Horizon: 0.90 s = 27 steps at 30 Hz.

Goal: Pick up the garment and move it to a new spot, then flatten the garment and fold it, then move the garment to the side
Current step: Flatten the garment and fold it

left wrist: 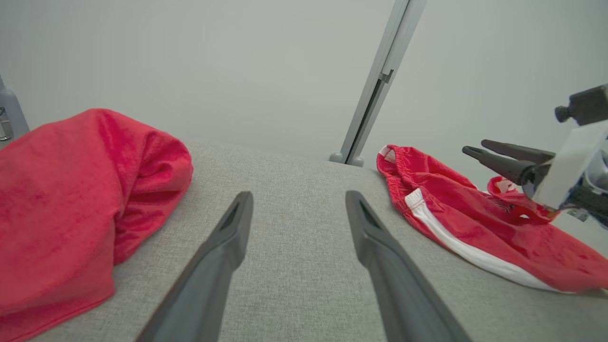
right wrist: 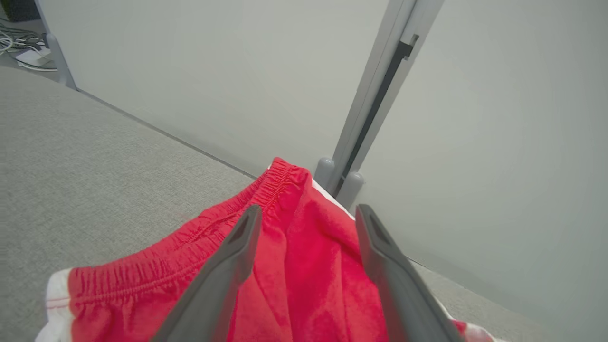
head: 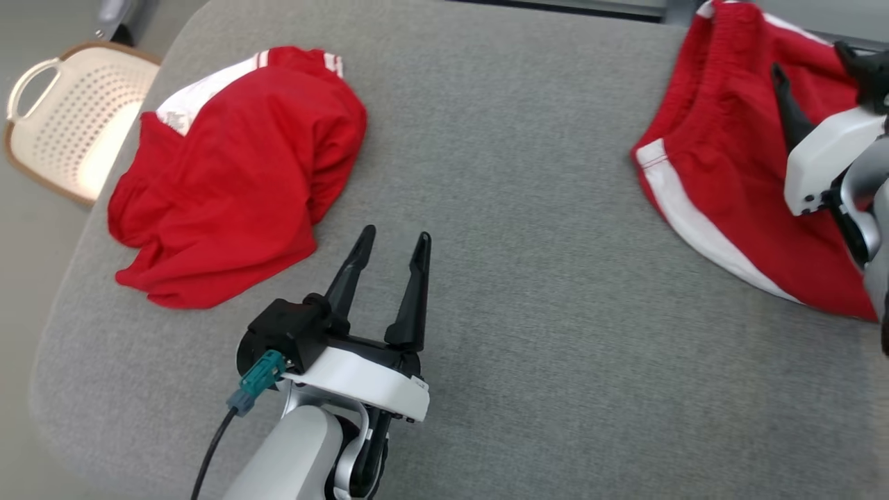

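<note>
Right wrist view — red shorts, gathered elastic waistband, on grey woven surface.

**Both claws standing open over the tabletop**

The left claw is hovering low over the near middle of the tabletop. Its two dark fingers are spreading apart and pointing toward the far edge, and its pale forearm is rising from the near edge. The right claw is reaching over the tabletop's far right corner. Its fingers are also parting, and they are angling toward the far edge and slightly inward.
</note>
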Tool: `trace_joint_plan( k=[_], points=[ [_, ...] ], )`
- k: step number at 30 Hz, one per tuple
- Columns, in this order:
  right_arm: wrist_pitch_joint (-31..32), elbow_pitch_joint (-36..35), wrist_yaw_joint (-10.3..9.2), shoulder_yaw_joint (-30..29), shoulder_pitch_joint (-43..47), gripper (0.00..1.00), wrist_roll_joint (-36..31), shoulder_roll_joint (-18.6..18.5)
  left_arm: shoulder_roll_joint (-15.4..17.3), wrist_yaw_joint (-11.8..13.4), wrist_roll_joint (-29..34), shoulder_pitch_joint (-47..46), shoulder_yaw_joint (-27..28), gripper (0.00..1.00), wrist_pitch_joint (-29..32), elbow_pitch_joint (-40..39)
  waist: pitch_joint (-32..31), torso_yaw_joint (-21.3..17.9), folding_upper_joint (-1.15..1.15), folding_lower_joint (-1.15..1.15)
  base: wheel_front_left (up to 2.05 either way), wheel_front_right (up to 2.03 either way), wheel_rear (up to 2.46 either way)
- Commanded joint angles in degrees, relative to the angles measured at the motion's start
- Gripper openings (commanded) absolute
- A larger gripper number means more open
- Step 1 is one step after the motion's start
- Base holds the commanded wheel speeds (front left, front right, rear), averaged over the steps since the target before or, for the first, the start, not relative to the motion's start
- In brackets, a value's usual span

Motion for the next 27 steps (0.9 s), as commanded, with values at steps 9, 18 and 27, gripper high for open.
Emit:
trace_joint_plan(
  k=[9, 18, 27],
  points=[
    [-7.26, -2.61, -0.02, -3.33, 8.82, 1.0, 6.84, 2.32, 0.22, -1.07, 3.23, 1.15, 4.68, 1.0, -0.03, 0.76, -7.74, -10.1, 0.0, 0.0, 0.0, 0.0, 0.0],
    [-8.52, -13.79, -0.02, -12.86, 25.93, 1.0, 9.6, 5.45, 0.22, -2.14, 5.08, 3.88, 8.64, 1.0, -0.03, 0.81, -11.92, -17.1, 0.0, 0.0, 0.0, 0.0, 0.0],
    [-8.57, -24.53, -0.02, -20.3, 40.51, 1.0, 6.13, 13.24, 0.21, -3.25, 5.51, 8.4, 12.14, 1.0, -0.03, 0.13, -13.16, -21.42, 0.0, 0.0, 0.0, 0.0, 0.0]
  ],
)
